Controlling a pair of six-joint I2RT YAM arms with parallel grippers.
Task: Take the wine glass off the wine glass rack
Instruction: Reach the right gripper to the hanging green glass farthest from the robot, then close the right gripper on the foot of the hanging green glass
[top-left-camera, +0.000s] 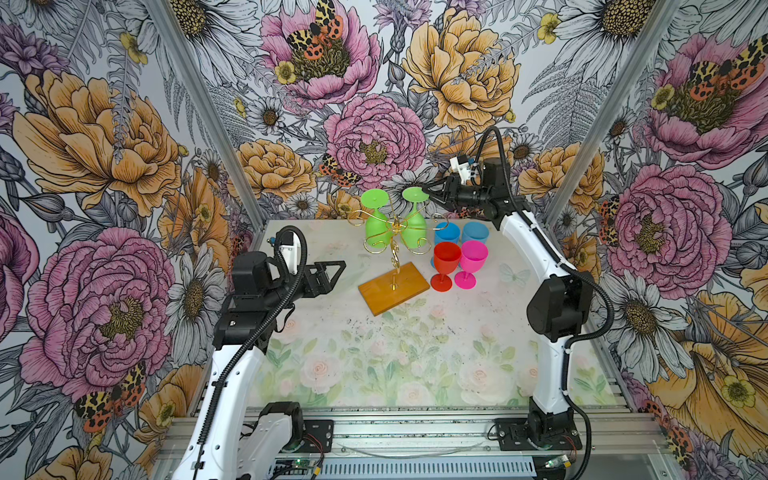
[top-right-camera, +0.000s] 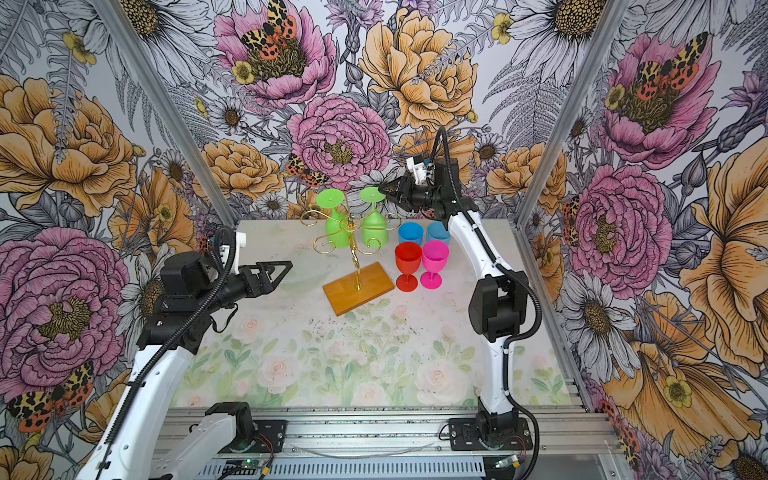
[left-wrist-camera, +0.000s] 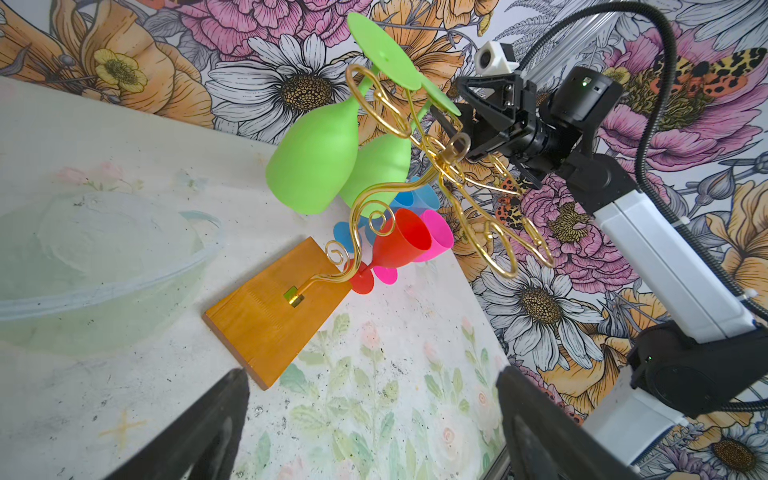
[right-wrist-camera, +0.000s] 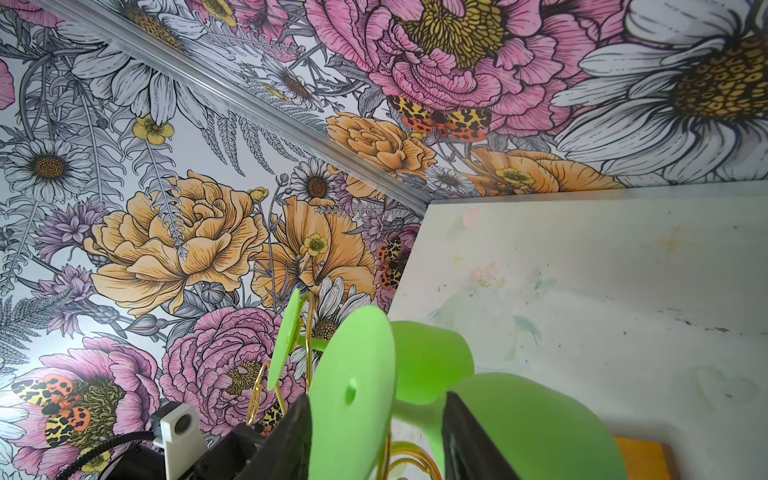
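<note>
Well, the pale floral-print worktop (top-left-camera: 374, 353) fills most of the booth, with the white-and-black left arm (top-left-camera: 232, 374) and right arm (top-left-camera: 528, 245) rising from its front edge. Towards the back stands the wine glass rack (top-left-camera: 395, 262), thin gold wire with curled arms on a twisted post. It is fixed to a flat orange-brown wooden base (top-left-camera: 393, 287) that sits askew on the worktop.

Two lime-green plastic glasses hang from the rack upside down, feet uppermost. One green glass (top-left-camera: 377, 232) is on the left arm's side, and the green wine glass (top-left-camera: 414, 222) is on the right arm's side. Just beside the rack on that same side, smaller plastic goblets stand upright in a tight cluster: a red goblet (top-left-camera: 446, 266) and a pink goblet (top-left-camera: 471, 264) in front, two blue goblets (top-left-camera: 448, 232) behind.

The right pincer (top-left-camera: 430, 192) is stretched in level from the right, at the round foot of the green wine glass. In its wrist view that foot (right-wrist-camera: 353, 395) and the stem lie between its two black fingers (right-wrist-camera: 291, 436), which stand apart on either side. Whether they press on the glass I cannot tell.

The left pincer (top-left-camera: 337, 272) hovers above the worktop to the left of the base, well apart from the glasses. Its fingers (left-wrist-camera: 208, 428) are spread wide and empty.
</note>
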